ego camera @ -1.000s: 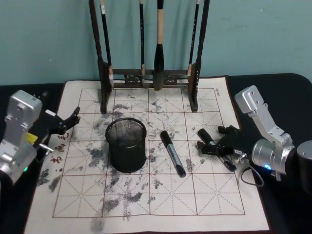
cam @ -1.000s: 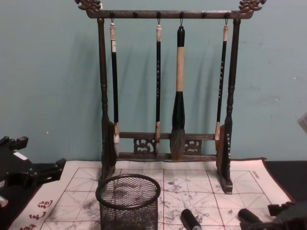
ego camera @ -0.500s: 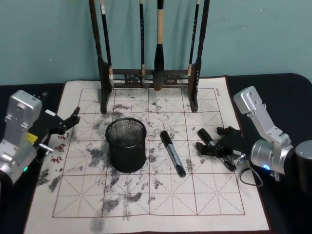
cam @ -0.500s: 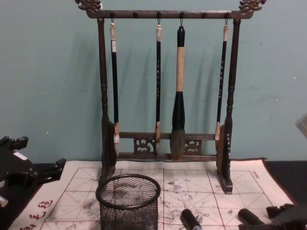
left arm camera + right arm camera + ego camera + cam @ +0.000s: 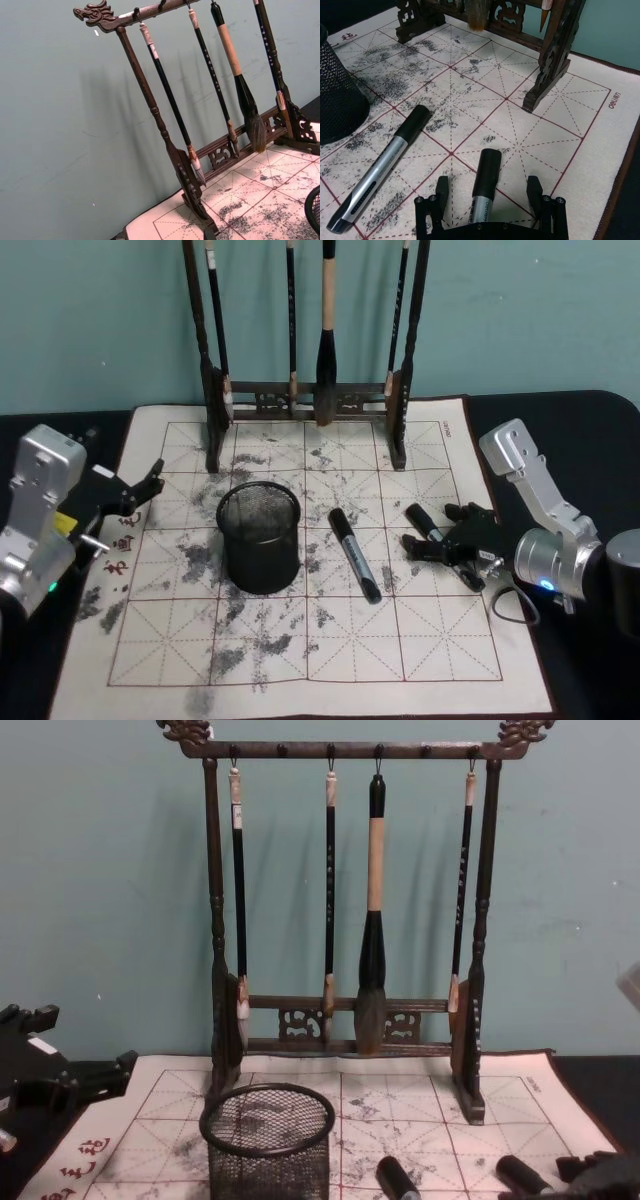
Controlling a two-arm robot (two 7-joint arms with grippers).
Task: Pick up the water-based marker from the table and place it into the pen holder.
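Observation:
Two black-and-grey water-based markers lie on the white grid mat (image 5: 300, 640). One marker (image 5: 355, 555) (image 5: 382, 167) lies just right of the black mesh pen holder (image 5: 260, 538) (image 5: 268, 1140) (image 5: 335, 95). The other marker (image 5: 422, 521) (image 5: 485, 185) lies farther right. My right gripper (image 5: 435, 535) (image 5: 487, 192) is low over the mat and open, one finger on each side of that second marker, not clamping it. My left gripper (image 5: 140, 488) (image 5: 60, 1070) sits parked at the mat's left edge, open and empty.
A tall dark wooden brush rack (image 5: 305, 395) (image 5: 345, 920) (image 5: 165, 130) with several hanging brushes stands at the back of the mat. The dark table (image 5: 590, 420) shows around the mat. The teal wall is close behind.
My right gripper has crept slightly forward along the right-hand marker and sits a little lower. Both markers, the pen holder and the left arm have stayed put.

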